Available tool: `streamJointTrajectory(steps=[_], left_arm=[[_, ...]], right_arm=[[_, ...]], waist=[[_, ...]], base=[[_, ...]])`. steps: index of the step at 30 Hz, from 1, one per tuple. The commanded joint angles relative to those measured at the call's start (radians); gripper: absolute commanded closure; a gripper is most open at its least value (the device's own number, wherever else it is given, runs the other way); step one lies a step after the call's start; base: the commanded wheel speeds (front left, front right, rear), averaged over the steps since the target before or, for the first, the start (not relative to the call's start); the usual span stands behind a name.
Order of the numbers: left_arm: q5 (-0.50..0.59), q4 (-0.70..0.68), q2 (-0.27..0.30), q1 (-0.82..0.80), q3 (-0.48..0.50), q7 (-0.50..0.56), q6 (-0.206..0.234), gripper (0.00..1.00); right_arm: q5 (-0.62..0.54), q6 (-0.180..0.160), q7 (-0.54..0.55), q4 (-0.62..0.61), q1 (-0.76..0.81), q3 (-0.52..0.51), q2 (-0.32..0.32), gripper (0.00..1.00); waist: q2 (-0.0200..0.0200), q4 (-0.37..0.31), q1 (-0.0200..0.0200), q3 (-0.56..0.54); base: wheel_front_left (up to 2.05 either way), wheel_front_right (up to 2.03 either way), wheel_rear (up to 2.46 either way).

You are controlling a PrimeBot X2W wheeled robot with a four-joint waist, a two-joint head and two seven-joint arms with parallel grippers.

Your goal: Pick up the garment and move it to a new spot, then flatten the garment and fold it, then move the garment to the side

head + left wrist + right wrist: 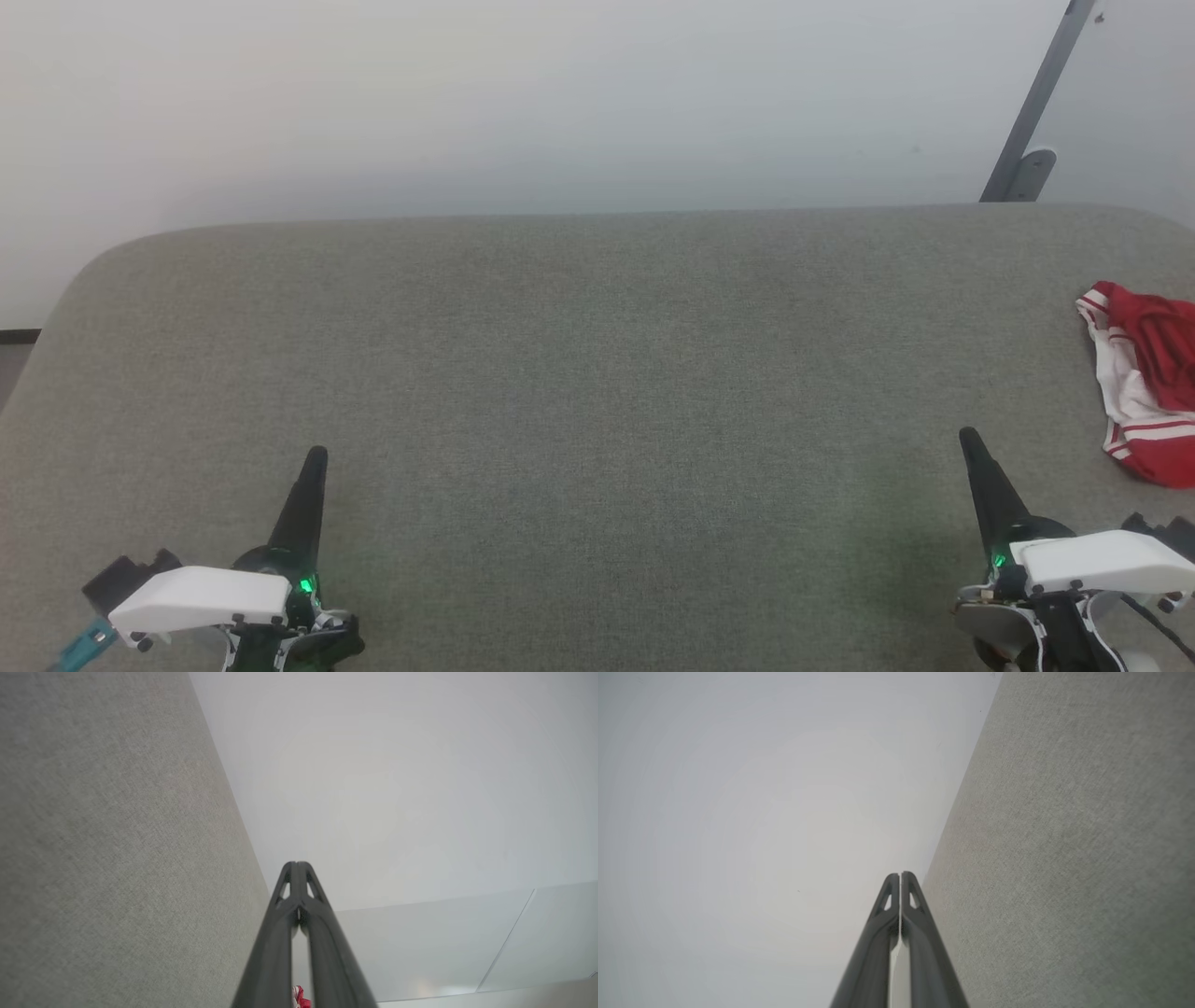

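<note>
No text readable anywhere, no label, brand, number or sign legible, garment (1146,378) bunched up, red cloth and striped trim showing, no lettering on it to make out

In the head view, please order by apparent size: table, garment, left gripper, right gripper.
1. table
2. left gripper and right gripper: alike, so not ranked
3. garment: smallest as seen, but the picture edge cuts it off

Soft, even, slightly hazy light; faint shadows; blurred wrist-view edges.
</note>
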Motion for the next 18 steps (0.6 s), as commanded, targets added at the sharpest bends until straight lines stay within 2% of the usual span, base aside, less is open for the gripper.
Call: streamJointTrajectory(steps=[1, 18], left_arm=[[-0.011, -0.001, -0.003, -0.023, 0.005, 0.006, -0.004, 1.00], [-0.105, 0.011, -0.022, -0.043, 0.010, 0.039, -0.005, 1.00]], right_arm=[[0.017, 0.000, 0.005, -0.009, -0.017, -0.004, 0.004, 1.00], [0.145, 0.000, 0.037, -0.022, -0.018, -0.010, 0.008, 1.00]], waist=[[-0.0001, 0.000, 0.0000, 0.000], [-0.0001, -0.005, 0.0000, 0.001]], base=[[0.00, 0.00, 0.00], [0.00, 0.00, 0.00]])
